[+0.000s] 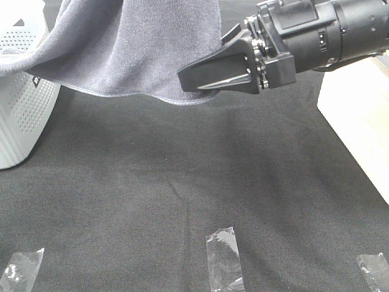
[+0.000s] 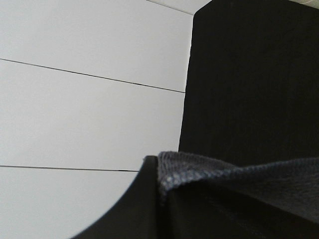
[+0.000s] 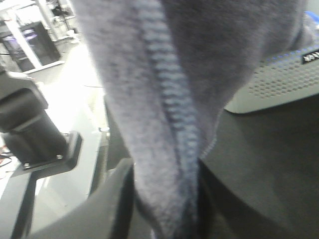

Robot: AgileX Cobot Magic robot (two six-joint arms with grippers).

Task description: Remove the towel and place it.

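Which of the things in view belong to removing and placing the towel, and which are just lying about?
In the job:
towel
right pincer and left pincer, both gripping it
white basket, with the towel draped over it

Lying about:
tape strips
pale block
black cloth

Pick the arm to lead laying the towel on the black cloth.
Right, likely: the right gripper pinches the towel above bare black cloth; the left gripper sits near the cloth's edge, floor in view.
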